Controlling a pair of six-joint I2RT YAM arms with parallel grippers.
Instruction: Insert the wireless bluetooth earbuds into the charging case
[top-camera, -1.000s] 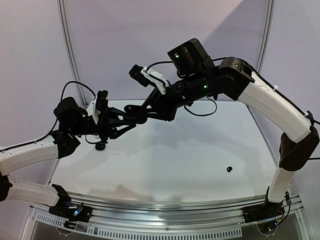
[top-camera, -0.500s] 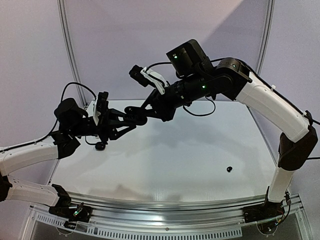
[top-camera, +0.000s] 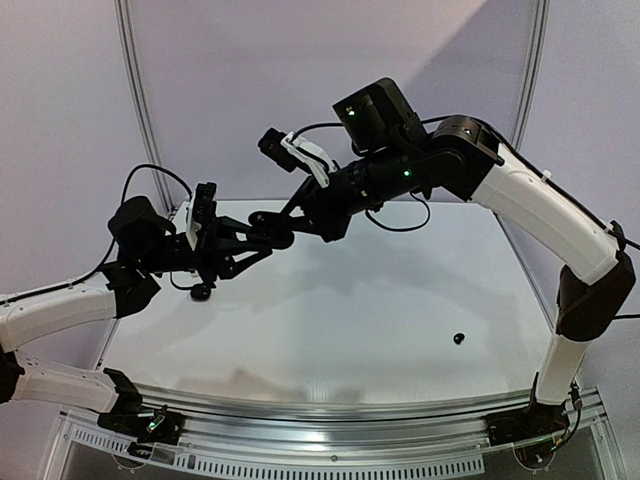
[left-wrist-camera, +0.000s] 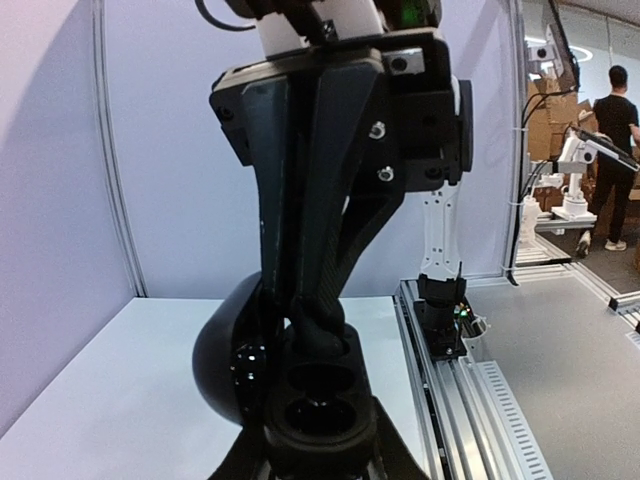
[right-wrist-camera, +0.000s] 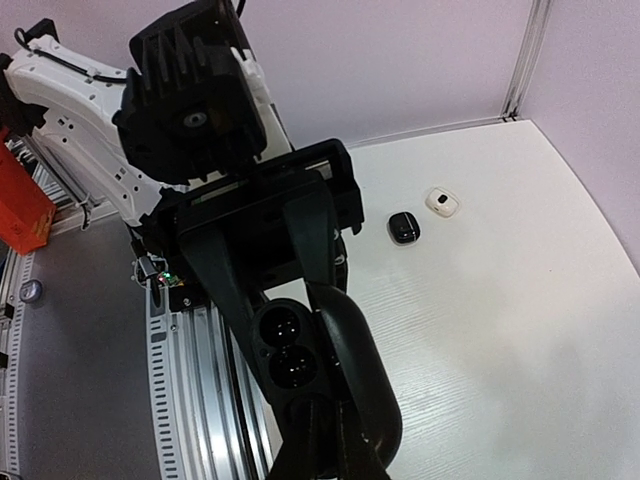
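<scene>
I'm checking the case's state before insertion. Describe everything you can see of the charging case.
The charging case is glossy black plastic, pebble-shaped, held in the air by the left gripper clamped on its base. Its rounded lid is swung open sideways, baring two round wells. The right gripper, tips pressed together, meets one well; whether anything sits inside is hidden.

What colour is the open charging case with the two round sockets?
The glossy oval plastic charging case is black; the right wrist view shows it best.
</scene>
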